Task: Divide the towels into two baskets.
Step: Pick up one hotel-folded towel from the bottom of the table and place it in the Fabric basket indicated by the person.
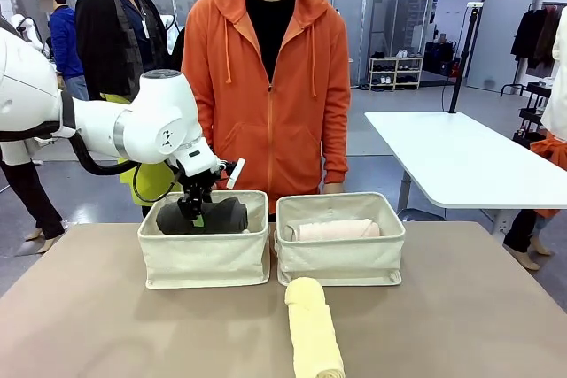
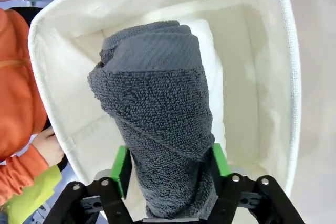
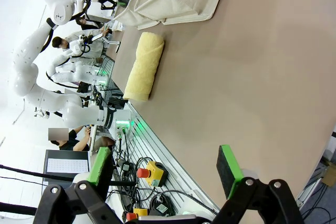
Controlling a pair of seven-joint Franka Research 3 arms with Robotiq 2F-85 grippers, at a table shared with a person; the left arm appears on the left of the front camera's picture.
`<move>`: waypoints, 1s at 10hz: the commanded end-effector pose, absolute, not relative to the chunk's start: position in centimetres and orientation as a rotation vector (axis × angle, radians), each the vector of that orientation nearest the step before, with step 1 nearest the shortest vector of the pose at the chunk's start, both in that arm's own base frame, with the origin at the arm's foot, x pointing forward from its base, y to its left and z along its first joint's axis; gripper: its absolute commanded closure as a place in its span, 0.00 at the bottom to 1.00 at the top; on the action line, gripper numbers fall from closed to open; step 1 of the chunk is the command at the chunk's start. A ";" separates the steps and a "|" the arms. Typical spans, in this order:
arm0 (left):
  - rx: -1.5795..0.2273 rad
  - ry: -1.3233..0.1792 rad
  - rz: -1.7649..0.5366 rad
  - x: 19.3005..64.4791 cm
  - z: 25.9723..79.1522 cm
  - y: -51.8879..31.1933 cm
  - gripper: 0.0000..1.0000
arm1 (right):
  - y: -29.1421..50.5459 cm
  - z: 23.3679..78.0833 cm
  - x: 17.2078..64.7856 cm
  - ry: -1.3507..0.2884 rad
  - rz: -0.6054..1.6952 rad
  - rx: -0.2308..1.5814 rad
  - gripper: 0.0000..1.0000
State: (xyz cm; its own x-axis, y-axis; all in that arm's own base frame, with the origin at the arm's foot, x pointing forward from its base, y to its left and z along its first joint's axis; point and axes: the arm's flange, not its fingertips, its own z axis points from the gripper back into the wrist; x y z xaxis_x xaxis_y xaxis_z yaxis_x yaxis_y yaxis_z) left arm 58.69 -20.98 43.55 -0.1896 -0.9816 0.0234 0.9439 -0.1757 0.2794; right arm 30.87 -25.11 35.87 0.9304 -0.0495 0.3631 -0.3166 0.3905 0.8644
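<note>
- Nearest, the pale yellow towel (image 1: 314, 329) is laid on the table (image 1: 461, 307); the right gripper (image 3: 164, 163) is spread wide, empty.
- Farther, the dark grey towel (image 2: 157, 103) is flanked by the left gripper (image 2: 170, 166) inside the left basket (image 1: 204, 258); whether it is pinched cannot be told.
- The pink towel (image 1: 335, 230) is laid in the right basket (image 1: 341, 263).

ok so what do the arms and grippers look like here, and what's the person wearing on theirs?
Left arm: glossy white rounded shells, a grey joint ring, small black marks near the wrist, and a black cable looping under it. Left gripper and right gripper: black angular linkage fingers with visible bolts and bright green pads. Person: long orange hoodie sleeves.
</note>
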 end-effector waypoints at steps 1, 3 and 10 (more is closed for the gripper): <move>0.184 -0.258 -1.740 58.4 44.7 -20.5 0.01 | -25.0 36.1 30.5 -0.343 0.179 1.163 0.00; 0.180 -0.279 -1.720 57.4 45.5 -19.8 0.00 | -25.0 36.1 30.5 -0.343 0.179 1.163 0.00; 0.195 -0.282 -1.736 58.5 44.9 -20.6 0.00 | -25.0 36.1 30.5 -0.343 0.179 1.163 0.00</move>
State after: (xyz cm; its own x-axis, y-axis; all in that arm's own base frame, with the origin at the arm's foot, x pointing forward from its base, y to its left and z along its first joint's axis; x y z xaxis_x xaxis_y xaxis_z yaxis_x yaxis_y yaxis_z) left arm 58.21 -20.76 44.58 -0.1848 -0.9824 0.0278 0.9442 -0.1696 0.2823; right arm 30.86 -25.12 35.87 0.9304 -0.0499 0.3631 -0.3164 0.3906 0.8645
